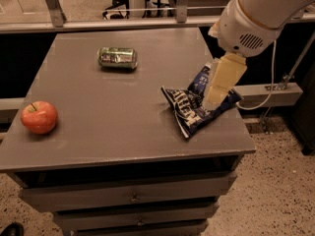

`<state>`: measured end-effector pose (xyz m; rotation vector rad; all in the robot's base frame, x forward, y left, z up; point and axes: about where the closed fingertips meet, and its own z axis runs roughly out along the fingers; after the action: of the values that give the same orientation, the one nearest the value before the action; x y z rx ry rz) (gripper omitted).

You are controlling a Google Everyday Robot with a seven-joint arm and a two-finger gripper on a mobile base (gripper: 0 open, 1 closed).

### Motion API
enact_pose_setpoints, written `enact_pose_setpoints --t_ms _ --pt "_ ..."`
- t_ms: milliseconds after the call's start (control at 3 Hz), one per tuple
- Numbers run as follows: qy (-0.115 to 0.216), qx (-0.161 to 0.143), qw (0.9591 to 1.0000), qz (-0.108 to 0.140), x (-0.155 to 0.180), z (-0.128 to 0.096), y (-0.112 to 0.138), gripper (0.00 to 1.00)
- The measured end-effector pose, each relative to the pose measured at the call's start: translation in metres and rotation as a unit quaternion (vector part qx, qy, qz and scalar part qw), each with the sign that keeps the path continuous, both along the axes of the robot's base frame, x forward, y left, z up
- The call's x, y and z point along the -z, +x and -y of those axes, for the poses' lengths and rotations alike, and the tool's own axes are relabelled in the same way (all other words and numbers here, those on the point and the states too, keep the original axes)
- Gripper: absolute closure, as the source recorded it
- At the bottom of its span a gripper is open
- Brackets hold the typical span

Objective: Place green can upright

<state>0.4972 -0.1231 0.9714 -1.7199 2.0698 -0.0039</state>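
Note:
The green can (117,57) lies on its side at the far middle of the grey table (108,127), its silver ends facing left and right. My gripper (220,87) hangs from the white arm at the right, above the blue chip bag (197,104). It is well to the right of the can and nearer than it, and touches nothing that I can see.
A red apple (39,117) sits near the table's front left edge. The blue chip bag lies crumpled at the right front. Drawers are under the tabletop. A metal rail (147,22) runs behind the table.

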Motion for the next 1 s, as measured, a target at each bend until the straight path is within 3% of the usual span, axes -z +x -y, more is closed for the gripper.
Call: enact_pose_setpoints --t_ms 333,667,1000 --pt "0.020 0.000 0.9997 0.011 -0.004 -0.007 0.010 0.00" --pt "0.063 -0.002 0.9973 0.037 -0.009 -0.051 0.057 0.00" --pt "0.103 0.008 0.9937 0.045 -0.006 -0.093 0.103 0.00"
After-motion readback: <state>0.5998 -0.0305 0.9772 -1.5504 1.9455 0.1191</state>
